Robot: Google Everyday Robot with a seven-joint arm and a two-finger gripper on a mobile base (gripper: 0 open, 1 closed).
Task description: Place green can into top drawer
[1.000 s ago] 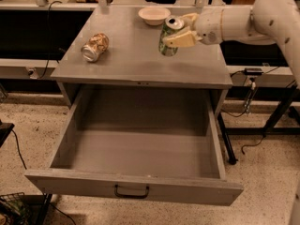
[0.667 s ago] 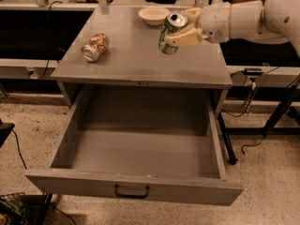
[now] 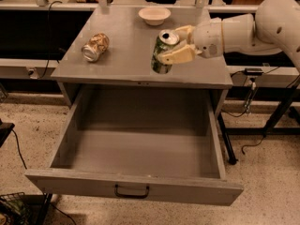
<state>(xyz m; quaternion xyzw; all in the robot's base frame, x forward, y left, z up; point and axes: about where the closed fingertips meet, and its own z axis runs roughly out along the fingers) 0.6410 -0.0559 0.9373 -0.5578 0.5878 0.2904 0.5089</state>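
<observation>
**Green can pinched above the table edge, open drawer waiting below**

Nearest the camera, and well below the gripper, the wide, shallow grey top drawer point(image 3: 136, 185) stands pulled fully out. Its small dark metal handle point(image 3: 132, 191) faces forward and its plain grey floor is bare. Pulled out this far, its whole interior lies open from above.

Above the drawer's back, over the front part of the flat grey table top point(image 3: 126, 67), sits the cream two-finger gripper point(image 3: 169, 46). It reaches in sideways on the white arm point(image 3: 243, 32). Its fingers are closed around the small green-and-white aluminium drink can point(image 3: 160, 65), one finger across the near side and one behind the silver top. The can leans slightly and seems lifted just clear of the surface. A side grip of this kind probably keeps the can roughly upright and leaves its base free for setting down.

Further back and well off to the side of the gripper, away from the arm, a tan-brown patterned can point(image 3: 95, 47) lies on its side. It is not part of this job.

Beyond the gripper, near the table's far edge, rests a shallow white bowl point(image 3: 154, 15).
</observation>
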